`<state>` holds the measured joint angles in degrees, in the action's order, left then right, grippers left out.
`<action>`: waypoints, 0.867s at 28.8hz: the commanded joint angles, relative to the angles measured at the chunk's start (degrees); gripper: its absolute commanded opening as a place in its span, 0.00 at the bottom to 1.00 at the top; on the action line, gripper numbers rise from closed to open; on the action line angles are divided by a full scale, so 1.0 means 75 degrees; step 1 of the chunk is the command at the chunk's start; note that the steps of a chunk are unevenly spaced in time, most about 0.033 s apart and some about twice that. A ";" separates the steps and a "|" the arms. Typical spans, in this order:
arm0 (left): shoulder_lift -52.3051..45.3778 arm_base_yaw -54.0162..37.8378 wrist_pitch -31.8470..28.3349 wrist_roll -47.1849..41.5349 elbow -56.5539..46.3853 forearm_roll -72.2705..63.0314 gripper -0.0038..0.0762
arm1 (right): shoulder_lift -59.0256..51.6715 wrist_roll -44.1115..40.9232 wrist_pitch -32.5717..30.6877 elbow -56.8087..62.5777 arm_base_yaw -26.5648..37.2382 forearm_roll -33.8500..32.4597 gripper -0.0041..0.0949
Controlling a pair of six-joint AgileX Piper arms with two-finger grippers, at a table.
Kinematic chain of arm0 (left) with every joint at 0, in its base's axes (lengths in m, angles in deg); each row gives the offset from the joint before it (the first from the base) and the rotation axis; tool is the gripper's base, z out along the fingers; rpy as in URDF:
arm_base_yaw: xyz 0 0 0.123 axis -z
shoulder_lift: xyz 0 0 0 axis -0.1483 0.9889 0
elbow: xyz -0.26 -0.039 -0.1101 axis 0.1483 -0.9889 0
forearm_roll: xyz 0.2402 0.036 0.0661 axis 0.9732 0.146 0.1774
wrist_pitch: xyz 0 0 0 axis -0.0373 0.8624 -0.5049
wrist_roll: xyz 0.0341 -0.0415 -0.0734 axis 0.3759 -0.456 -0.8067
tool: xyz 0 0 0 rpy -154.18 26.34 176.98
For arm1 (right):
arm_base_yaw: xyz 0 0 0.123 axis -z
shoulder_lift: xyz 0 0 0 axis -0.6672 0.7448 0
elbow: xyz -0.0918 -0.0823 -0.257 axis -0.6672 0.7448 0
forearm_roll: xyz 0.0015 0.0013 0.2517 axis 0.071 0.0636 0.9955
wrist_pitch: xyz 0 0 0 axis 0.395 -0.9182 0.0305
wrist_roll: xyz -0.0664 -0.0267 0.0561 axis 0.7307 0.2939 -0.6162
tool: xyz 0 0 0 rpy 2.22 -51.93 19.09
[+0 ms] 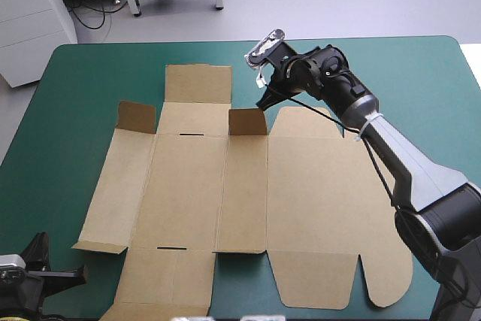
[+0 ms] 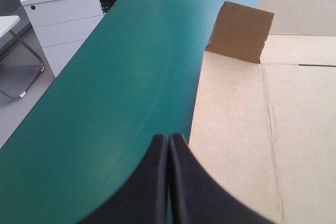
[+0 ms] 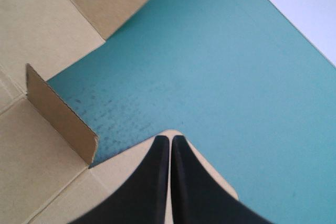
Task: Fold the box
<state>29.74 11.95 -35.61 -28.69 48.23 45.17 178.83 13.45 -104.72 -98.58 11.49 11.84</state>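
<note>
Currently, the brown box (image 1: 225, 193) is being seen spread nearly flat on the teal-green table (image 1: 90, 80). The right gripper (image 3: 170, 141) is being held pressed together at the box's far edge, beside a raised flap (image 1: 247, 122). The left gripper (image 2: 169, 140) is likewise being held closed beside the box's left edge.

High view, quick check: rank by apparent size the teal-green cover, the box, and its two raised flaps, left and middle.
Largest to smallest:
1. teal-green cover
2. box
3. left raised flap and middle raised flap: look alike, so unranked.
</note>
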 commanded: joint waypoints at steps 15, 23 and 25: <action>-0.0135 0.0026 -0.0584 -0.0031 0.0158 0.0061 0.63 | -0.0825 -0.3132 -0.1627 -0.0227 0.0276 -0.1789 0.03; 0.0161 0.0026 -0.0569 -0.0031 0.0275 0.0297 0.63 | -0.1458 -0.2826 -0.2290 -0.0179 0.1383 -0.0808 0.03; 0.0493 0.0026 -0.0559 -0.0031 0.0454 0.0425 0.63 | -0.1717 -0.2649 -0.2309 -0.0089 0.1713 -0.0422 0.03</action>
<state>30.15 11.95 -35.69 -28.69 48.49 46.22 171.17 -8.28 -123.19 -98.44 21.43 6.40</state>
